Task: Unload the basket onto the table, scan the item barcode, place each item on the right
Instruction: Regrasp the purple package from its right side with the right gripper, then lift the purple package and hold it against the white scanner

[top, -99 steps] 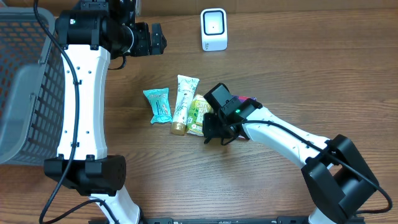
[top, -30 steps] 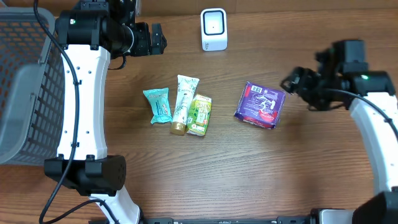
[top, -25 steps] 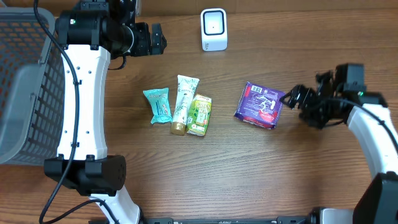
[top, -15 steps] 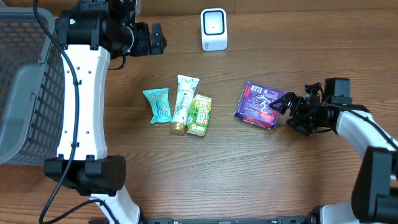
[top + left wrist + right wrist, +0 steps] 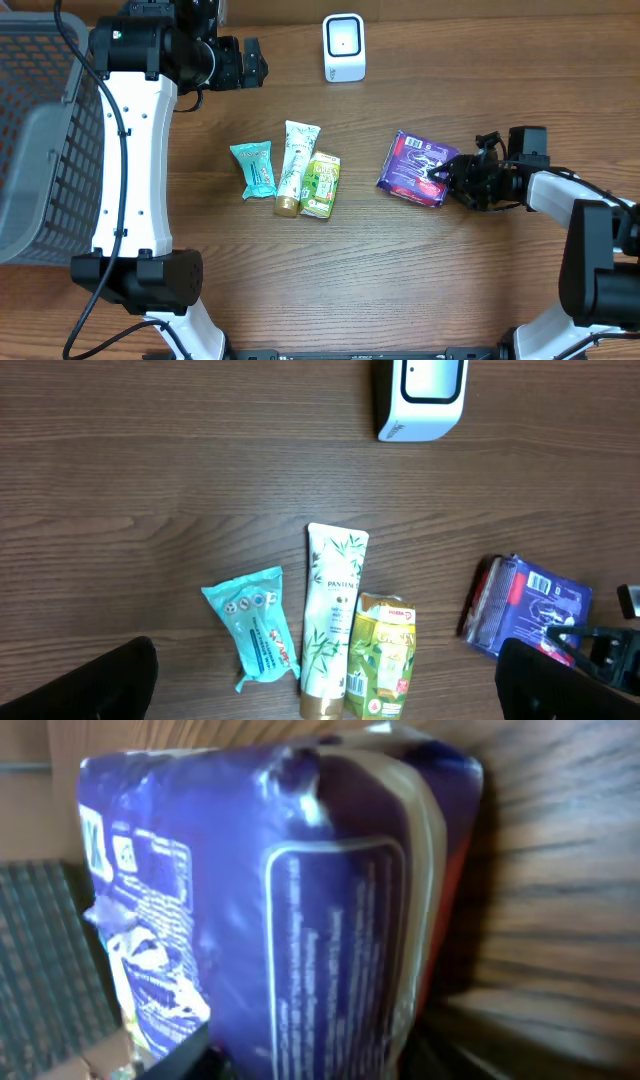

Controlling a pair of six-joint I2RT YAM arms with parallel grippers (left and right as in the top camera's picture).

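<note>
Currently the purple package (image 5: 415, 166) lies flat on the wooden table (image 5: 500, 80), right of centre in the overhead view and well below the white scanner (image 5: 344, 47), which stands at the top middle. The right gripper (image 5: 451, 178) reaches in low from the right edge of the frame, and its fingers straddle the package's right-hand end. In the right wrist view the purple wrapper fills a little over half the picture, with dark finger shapes at the bottom on either side of it, but I cannot tell whether the fingers are pressing on the wrapper or only flanking it. The left gripper (image 5: 252, 62) hangs in the upper left, away from every item, its fingers spread wide at the two lower corners of its own wrist view. Left of the package, a teal packet (image 5: 254, 169), a white tube (image 5: 297, 163) and a green carton (image 5: 321, 185) lie side by side near the middle. A grey basket (image 5: 40, 60) fills the left edge.
</note>
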